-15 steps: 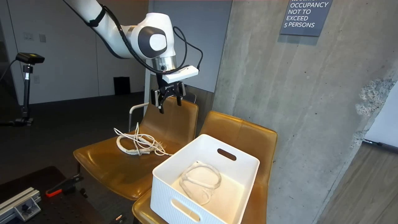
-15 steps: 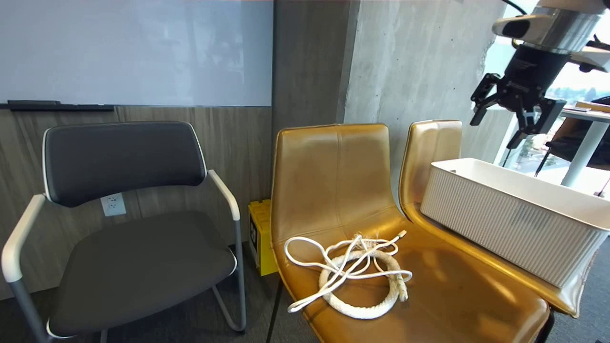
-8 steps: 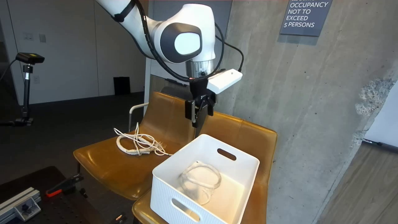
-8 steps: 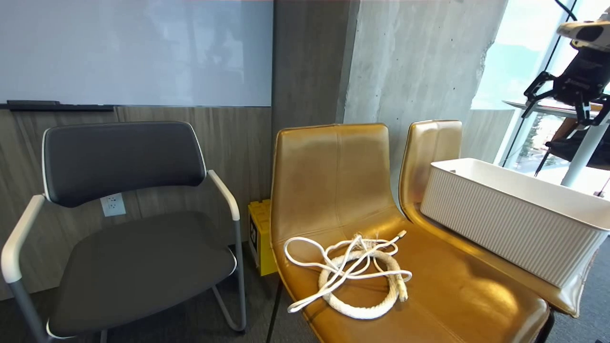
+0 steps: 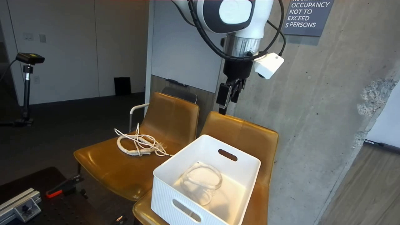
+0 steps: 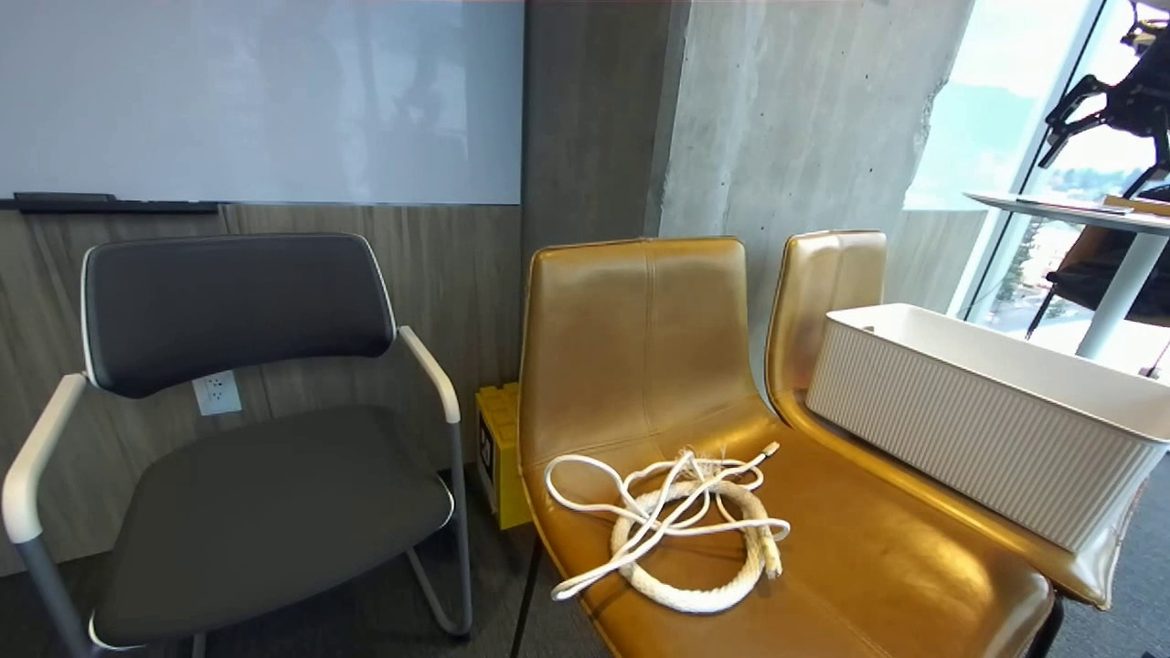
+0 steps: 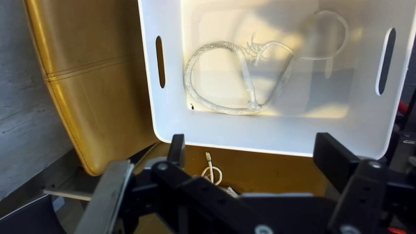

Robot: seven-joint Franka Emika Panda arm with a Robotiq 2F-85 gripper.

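Fingers wide apart (and downturned)

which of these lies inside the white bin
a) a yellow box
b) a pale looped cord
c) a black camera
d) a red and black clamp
b, since the wrist view shows a pale looped cord on the bottom of the white bin.

Includes, in an exterior view, a rough grey concrete wall with a rectangular slate-blue sign, and a pale panelled wall above dark grey carpet. Comprises, in an exterior view, a glossy whiteboard over grey wood-grain panelling, a charcoal armchair with cream armrests, and two tan leather-look chairs side by side. Admits daylight through a tall glass window behind a pale-topped table.
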